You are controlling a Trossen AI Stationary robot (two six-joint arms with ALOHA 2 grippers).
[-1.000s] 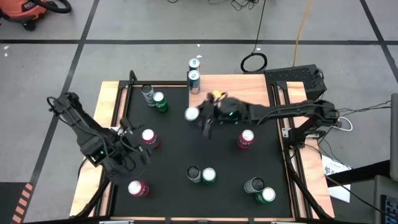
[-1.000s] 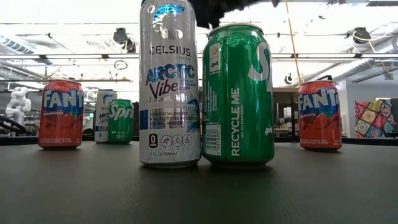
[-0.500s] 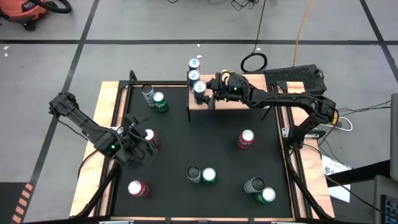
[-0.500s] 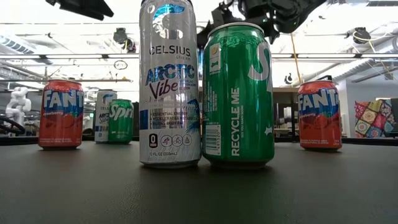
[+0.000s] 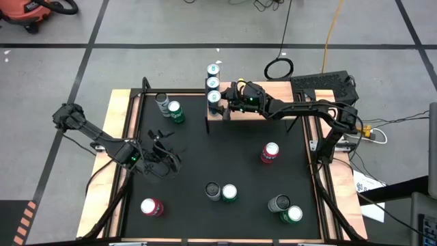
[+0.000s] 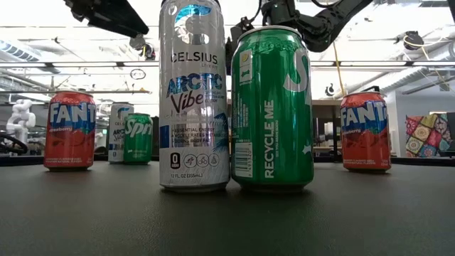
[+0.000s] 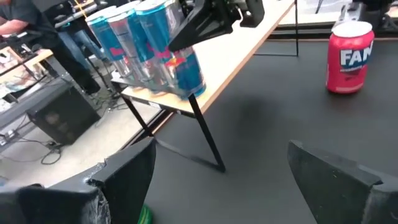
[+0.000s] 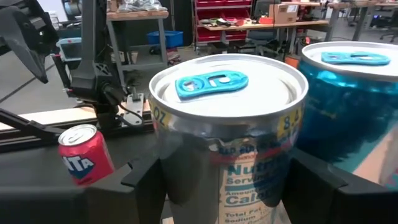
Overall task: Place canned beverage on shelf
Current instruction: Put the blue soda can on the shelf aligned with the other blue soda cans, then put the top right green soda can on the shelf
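Observation:
The shelf (image 5: pixel 266 109) stands at the table's far edge, a light-wood board on thin black legs. Two blue-and-silver cans (image 5: pixel 214 76) stand in a row at its left end. My right gripper (image 5: pixel 220 102) is at that end, shut on a third blue-and-silver can (image 5: pixel 214 97) (image 8: pixel 227 124) just in front of them. Whether this can's base touches the board I cannot tell. My left gripper (image 5: pixel 166 152) (image 7: pixel 217 168) hangs open over the left part of the black mat, with nothing between its fingers. My right gripper pinches the can's side wall (image 8: pixel 180 168) below the rim, one finger (image 8: pixel 140 186) on each side. The fingers lie level and come from the table's right. The can stays upright beside its neighbour (image 8: pixel 354 93) at the board's left end (image 7: pixel 186 102).
Cans stand about the black mat: a silver and green pair (image 5: pixel 171 108) far left, a red one (image 5: pixel 271 152) right, another red one (image 5: pixel 151 206) near left, two pairs (image 5: pixel 221 193) (image 5: pixel 287 208) near the front. Wooden rails (image 5: pixel 123 123) edge the mat.
My right gripper has carried the blue-and-silver can from over the mat's middle toward the far edge, then down to the shelf's left end, next to the two cans there. My left gripper, still open, has moved toward the table's right and down, over a red can on the mat's left.

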